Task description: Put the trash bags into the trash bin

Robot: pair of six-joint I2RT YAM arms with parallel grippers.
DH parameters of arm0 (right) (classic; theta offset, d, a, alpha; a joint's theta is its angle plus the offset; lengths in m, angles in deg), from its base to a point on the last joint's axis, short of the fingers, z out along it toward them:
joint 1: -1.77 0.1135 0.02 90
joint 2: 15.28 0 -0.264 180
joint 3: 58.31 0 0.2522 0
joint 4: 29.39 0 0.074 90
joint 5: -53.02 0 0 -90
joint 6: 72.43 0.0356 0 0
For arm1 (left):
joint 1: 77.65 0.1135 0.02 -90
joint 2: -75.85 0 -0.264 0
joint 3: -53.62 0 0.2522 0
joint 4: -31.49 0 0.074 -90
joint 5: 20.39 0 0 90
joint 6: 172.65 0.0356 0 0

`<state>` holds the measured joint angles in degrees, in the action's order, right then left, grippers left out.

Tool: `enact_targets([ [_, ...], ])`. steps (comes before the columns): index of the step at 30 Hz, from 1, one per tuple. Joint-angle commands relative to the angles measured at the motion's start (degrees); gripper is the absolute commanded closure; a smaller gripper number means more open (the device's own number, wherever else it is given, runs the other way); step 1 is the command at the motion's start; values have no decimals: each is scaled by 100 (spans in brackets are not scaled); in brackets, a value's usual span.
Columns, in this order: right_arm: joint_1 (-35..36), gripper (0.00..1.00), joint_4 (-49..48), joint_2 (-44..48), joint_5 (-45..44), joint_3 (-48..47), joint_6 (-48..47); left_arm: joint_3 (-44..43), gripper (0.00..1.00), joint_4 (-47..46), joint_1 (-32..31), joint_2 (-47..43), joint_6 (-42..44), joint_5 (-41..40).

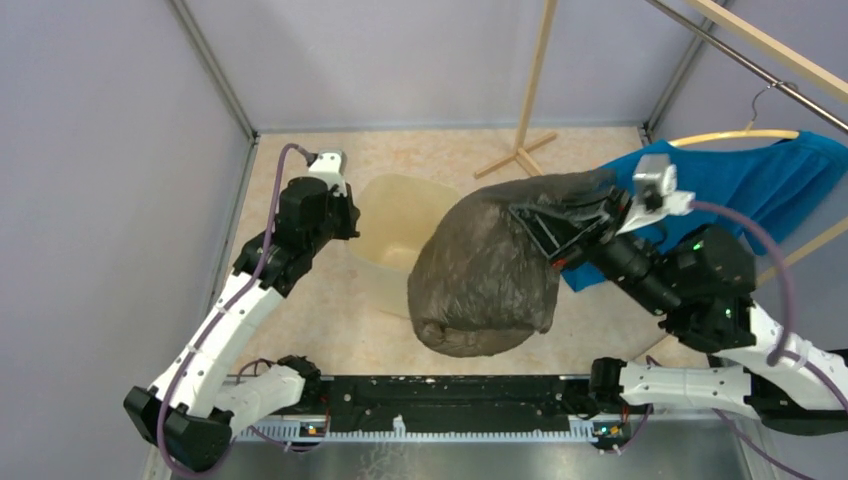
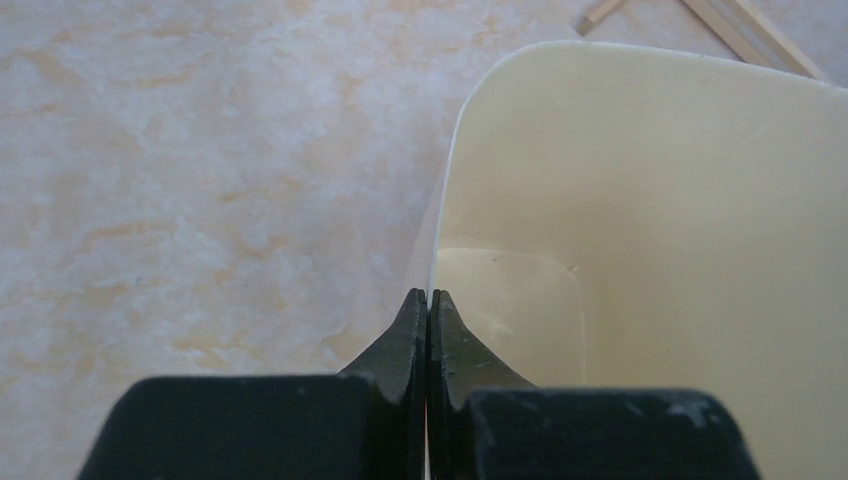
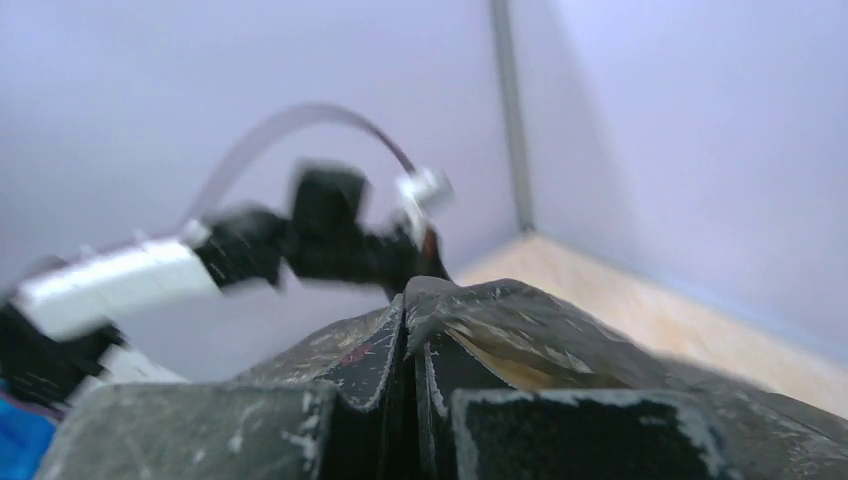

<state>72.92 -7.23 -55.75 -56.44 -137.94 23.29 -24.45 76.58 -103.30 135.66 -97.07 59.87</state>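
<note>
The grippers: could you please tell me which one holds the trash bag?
The right gripper: it is shut on the dark trash bag, while the left gripper pinches the rim of the trash bin.

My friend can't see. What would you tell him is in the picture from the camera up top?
The right gripper holds up a puffy dark trash bag beside an open cream trash bin. The left gripper pinches the bin's rim. A blue cloth hangs on a hanger at the right.

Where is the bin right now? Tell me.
Top view: the bin stands left of centre, the left gripper pinching its left rim, the bag hanging against its right side.
</note>
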Motion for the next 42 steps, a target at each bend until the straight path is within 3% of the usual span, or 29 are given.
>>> enact_targets([
  [1, -23, 100, -802, -971, 1779, -1473, -118, 390, 100, -491, -10, -535, -133, 1085],
  [6, -27, 100, -1069, -2368, 2064, -2879, 237, 871, 100, -682, -10, -932, -295, 1149],
  [11, -23, 100, -1642, -3198, 697, -3182, 559, 1096, 98, -697, -6, -1211, -490, 607],
  [14, -26, 100, -2024, -3475, 325, -3111, 509, 1131, 99, -780, -9, -1278, -512, 659],
  [21, -27, 100, -2438, -3763, -218, -3092, -44, 1070, 100, -876, -109, -1115, -996, 353],
  [30, -97, 100, -2553, -3524, -446, -2974, -715, 963, 98, -1014, -122, -848, -1259, 806],
  [36, -183, 100, -2300, -3404, -322, -2546, -442, 1114, 84, -1132, -123, -840, -1264, 658],
  [42, -322, 100, -2216, -2958, -969, -1713, -462, 1071, 62, -954, -117, -1035, -1127, 520],
])
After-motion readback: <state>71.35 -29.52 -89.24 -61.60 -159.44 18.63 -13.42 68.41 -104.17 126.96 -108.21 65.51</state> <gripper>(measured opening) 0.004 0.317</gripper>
